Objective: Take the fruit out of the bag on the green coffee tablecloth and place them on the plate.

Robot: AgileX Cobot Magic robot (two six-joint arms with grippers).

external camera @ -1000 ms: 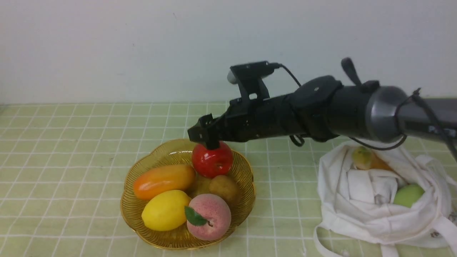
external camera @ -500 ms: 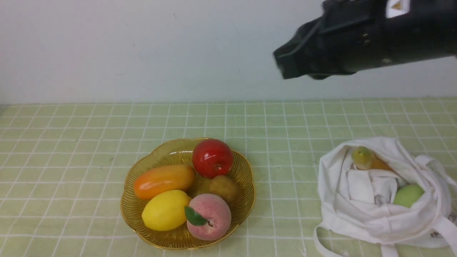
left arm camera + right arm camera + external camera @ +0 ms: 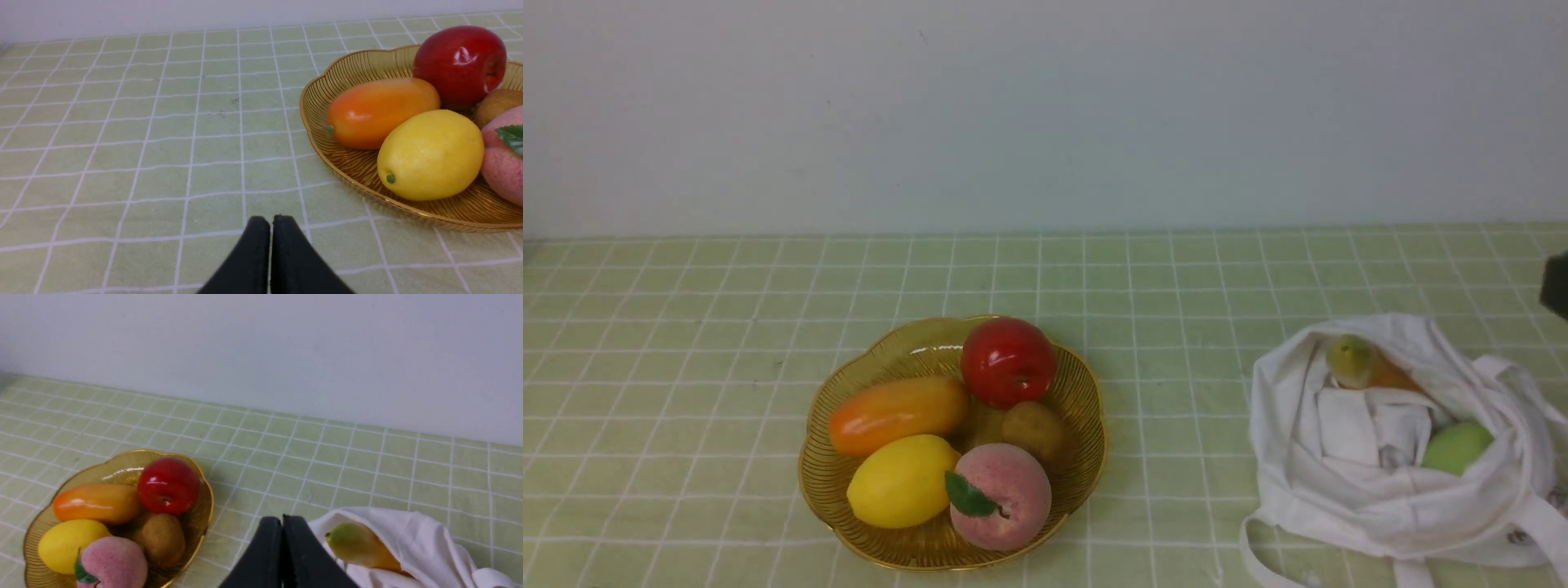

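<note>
Front view gives me the red apple [image 3: 1008, 362] already on the far side of the plate [image 3: 907, 343], I think because the lemon [image 3: 903, 492] and the peach [image 3: 1001, 496] fill the near side. Two fruits lie in the bag [image 3: 1347, 498], slumped open on the green tablecloth [image 3: 686, 367]: the pale green fruit [image 3: 1456, 447] and the smaller yellow-green one [image 3: 1349, 359], both showing at its opening. Both the left gripper [image 3: 270, 222] and the right gripper [image 3: 282, 522] have the jaws pressed together, empty; the right one is drawing back, probably to get out of the way.

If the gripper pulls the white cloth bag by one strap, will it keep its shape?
Probably not: the bag lies crumpled in soft folds, so it looks floppy. The pale green fruit near its open edge might roll out.
</note>
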